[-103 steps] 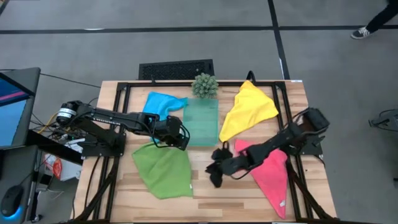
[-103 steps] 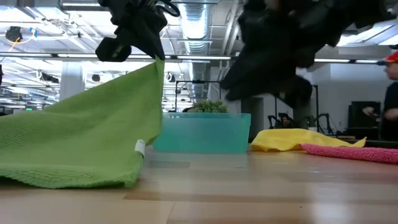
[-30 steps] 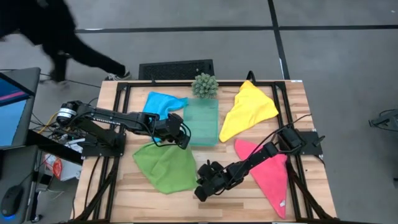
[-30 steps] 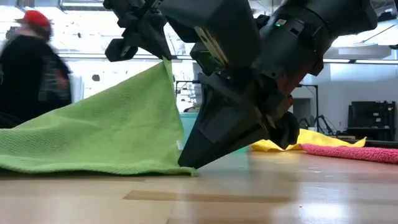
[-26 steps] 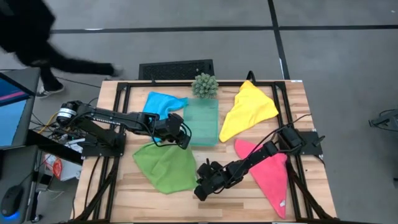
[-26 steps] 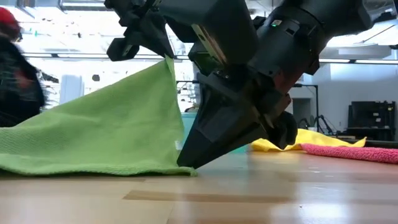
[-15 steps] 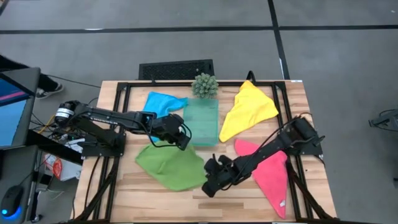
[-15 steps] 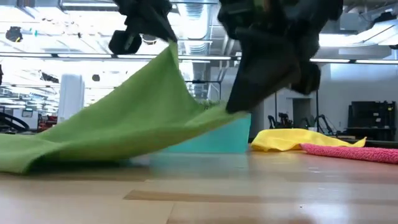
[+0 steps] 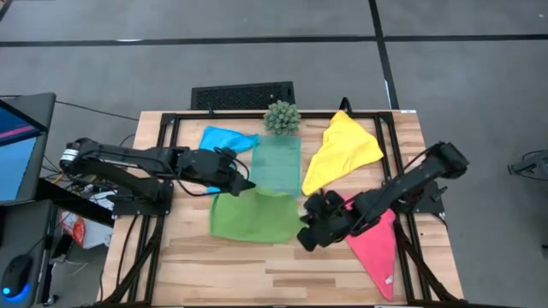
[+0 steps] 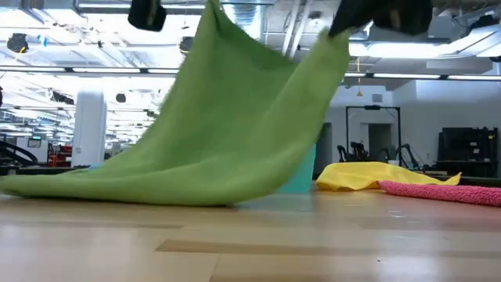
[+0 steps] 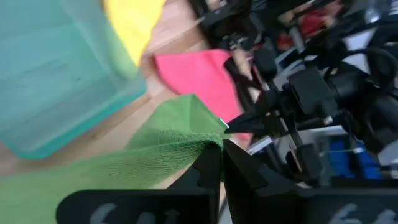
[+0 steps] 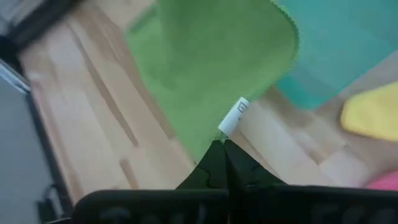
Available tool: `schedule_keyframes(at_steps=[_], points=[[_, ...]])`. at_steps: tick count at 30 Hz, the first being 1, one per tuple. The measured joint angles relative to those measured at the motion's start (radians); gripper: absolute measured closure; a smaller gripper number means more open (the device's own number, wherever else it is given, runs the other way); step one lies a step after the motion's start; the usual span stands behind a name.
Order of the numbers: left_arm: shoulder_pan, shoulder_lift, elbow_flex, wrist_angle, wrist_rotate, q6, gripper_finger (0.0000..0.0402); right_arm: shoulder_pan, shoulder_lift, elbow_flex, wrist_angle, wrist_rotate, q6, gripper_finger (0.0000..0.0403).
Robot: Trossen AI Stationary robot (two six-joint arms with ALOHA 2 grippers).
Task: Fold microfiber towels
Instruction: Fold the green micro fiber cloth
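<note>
The lime green towel (image 9: 254,216) hangs spread between both grippers near the table's middle; its lower edge (image 10: 117,186) lies on the wood. My left gripper (image 9: 242,186) is shut on one raised corner, beside the teal tray. My right gripper (image 9: 303,229) is shut on another raised corner, the one with a white label (image 12: 234,116). The blue towel (image 9: 224,141), the yellow towel (image 9: 342,150) and the pink towel (image 9: 374,241) lie flat on the table, untouched. My left gripper pinches a corner of the green towel (image 11: 205,147) between its two fingers, coming in slanting downward from the table's left. The corner is held high, and the cloth slopes down from it to the table. My right gripper pinches the labelled corner (image 12: 214,140) between its two fingers, slanting down from the table's right. That corner is lifted clear, with the cloth sagging toward the other held corner.
The teal tray (image 9: 276,167) stands just behind the green towel, with a small spiky plant (image 9: 282,117) at the far edge behind it. A black frame (image 9: 163,128) runs along the table's sides. Bare wood (image 9: 257,274) lies along the near edge.
My right gripper has risen from the tabletop and gone toward the right and far side, carrying the towel's near corner up. My left gripper has also risen. The green towel has been drawn up and spread between them; its left part stays on the table.
</note>
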Motion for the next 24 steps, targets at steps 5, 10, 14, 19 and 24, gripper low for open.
schedule_keyframes(at_steps=[5,10,14,19,24], points=[[-0.037,-0.082,-0.001,0.007,-0.051,-0.069,0.0401,-0.002,-0.107,0.001,-0.005,0.046,-0.026,0.0403],[-0.095,-0.146,0.000,0.011,-0.097,-0.135,0.0401,-0.010,-0.152,0.041,-0.005,0.075,-0.097,0.0403],[-0.149,-0.179,0.000,0.019,-0.121,-0.199,0.0401,-0.014,-0.151,0.122,-0.004,0.082,-0.194,0.0403],[-0.221,-0.191,0.025,0.076,-0.133,-0.247,0.0401,-0.024,-0.118,0.242,-0.011,0.097,-0.316,0.0403],[-0.287,-0.191,0.111,0.039,-0.150,-0.242,0.0401,-0.024,-0.075,0.369,-0.023,0.098,-0.413,0.0403]])
